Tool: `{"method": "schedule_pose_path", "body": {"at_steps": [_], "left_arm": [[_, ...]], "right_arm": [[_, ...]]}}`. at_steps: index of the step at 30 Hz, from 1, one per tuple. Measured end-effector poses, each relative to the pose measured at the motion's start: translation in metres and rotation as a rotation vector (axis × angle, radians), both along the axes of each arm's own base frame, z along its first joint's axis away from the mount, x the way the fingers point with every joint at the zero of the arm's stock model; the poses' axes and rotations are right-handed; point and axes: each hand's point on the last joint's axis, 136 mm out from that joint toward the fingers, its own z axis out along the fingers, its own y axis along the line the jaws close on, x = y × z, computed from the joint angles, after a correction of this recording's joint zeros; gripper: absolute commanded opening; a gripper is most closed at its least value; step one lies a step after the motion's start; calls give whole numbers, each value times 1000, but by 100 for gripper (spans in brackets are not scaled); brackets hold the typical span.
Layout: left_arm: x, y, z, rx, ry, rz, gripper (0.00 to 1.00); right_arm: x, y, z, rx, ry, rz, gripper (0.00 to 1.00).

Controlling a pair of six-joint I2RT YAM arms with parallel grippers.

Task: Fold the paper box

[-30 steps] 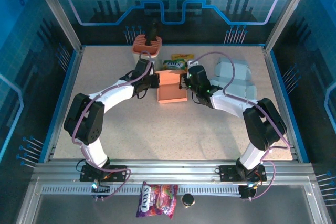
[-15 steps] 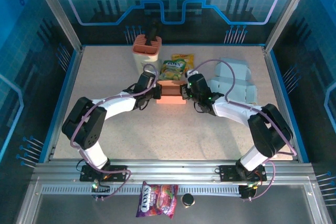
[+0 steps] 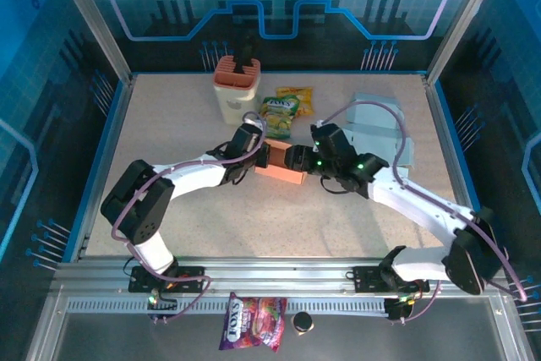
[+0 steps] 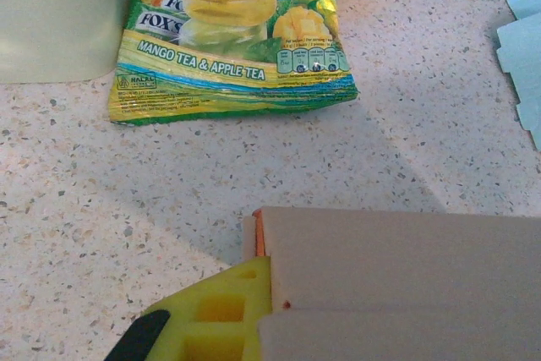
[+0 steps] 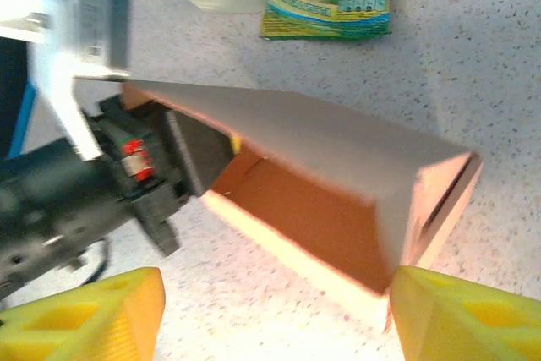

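Found box [image 3: 283, 166] lying between both claws, open end toward right claw [image 5: 272, 293], spread wide either side of it. Could not tell hold of left claw [image 3: 259, 156]: one finger [image 4: 254, 327] seen against a wall. Risked crushing a panel, or skidding box sideways, if closed off-square on thin card.

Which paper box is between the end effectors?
The orange box, mid-table, left end effector and right end effector at its ends. The pale blue one lies apart, far right.
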Motion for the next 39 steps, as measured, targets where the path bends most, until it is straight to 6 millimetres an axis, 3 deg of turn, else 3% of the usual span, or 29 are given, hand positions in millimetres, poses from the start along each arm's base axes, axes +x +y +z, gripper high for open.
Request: {"method": "schedule_pose_path", "body": {"at_steps": [3,9,19,25,30,39], "left_arm": [[0,1,0,12,-6,13,0],[-3,-2,1,30,-19,23,0],[-8,-5,-1,37,-36,66,0],[-9,-5,-2,35,-45,85,0],[-9,-5,-1,33,-47,96,0],[-10,-5,-1,38,-50,101,0]], "right_arm": [[-11,-6,14,82,42,-64,74],[-21,-12,22,294,221,-279,69],[14,18,38,591,464,-593,61],[31,25,20,627,556,-709,57],[40,20,-2,614,605,-781,52],[58,12,-21,623,629,-849,41]]}}
